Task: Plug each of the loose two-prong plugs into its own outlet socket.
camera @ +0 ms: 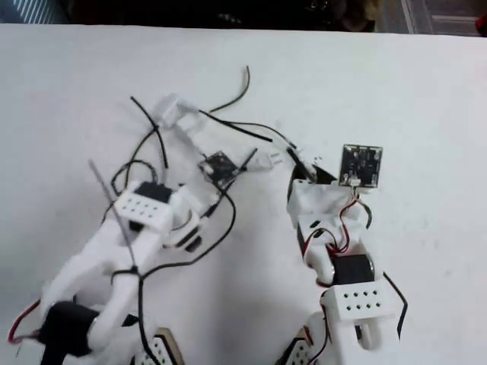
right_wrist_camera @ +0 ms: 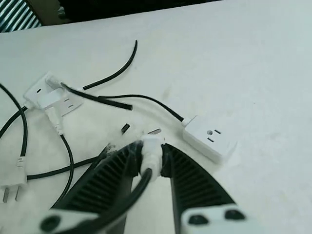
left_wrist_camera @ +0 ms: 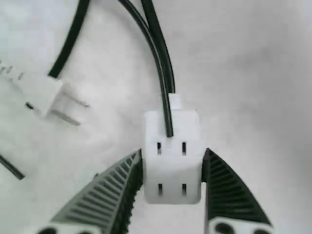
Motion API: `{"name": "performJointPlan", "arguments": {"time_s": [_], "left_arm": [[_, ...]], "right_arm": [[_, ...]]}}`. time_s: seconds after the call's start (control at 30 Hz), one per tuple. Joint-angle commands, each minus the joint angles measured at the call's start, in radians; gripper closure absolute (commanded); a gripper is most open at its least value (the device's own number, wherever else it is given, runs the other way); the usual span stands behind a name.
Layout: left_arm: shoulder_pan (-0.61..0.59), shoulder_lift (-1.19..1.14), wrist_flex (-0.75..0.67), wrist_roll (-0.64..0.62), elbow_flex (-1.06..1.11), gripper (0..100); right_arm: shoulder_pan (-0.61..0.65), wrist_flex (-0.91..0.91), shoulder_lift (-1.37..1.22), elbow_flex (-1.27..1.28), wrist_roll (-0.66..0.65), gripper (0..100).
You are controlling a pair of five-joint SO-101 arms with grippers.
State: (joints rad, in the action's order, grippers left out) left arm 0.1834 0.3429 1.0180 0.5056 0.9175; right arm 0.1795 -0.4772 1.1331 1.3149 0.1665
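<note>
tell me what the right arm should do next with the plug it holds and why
Probably shift the right gripper sideways and turn it so the prongs face the slots of the white socket. It is shut on the plug, and the prongs are bare and aim past the socket, which lies apart close by.

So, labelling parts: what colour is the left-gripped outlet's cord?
Black cord, best in the left wrist view.

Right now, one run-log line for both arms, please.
left gripper: shut on outlet block | right gripper: shut on two-prong plug, apart from white socket, not inserted | loose plug: beside outlet block, unplugged
</note>
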Motion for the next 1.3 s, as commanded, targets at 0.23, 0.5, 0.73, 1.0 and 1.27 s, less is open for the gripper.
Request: {"name": "performJointPlan", "arguments": {"time_s": [0.23, 0.5, 0.73, 1.0, 1.27], "left_arm": [[-0.061, 0.223, 0.064, 0.023, 0.048, 65], [-0.231, 0.4, 0.117, 0.157, 0.049, 65], [-0.36, 0.378, 0.117, 0.414, 0.037, 65], [-0.361, 0.16, 0.054, 0.502, -0.048, 65], [-0.357, -0.153, 0.044, 0.509, -0.21, 70]], "right_arm": [[0.045, -0.013, 0.013, -0.006, -0.011, 98.1], [0.045, -0.013, 0.013, -0.006, -0.011, 98.1], [0.045, -0.013, 0.013, -0.006, -0.011, 98.1], [0.045, -0.015, 0.013, -0.002, -0.011, 98.1], [0.045, -0.013, 0.013, 0.005, -0.011, 98.1]]}}
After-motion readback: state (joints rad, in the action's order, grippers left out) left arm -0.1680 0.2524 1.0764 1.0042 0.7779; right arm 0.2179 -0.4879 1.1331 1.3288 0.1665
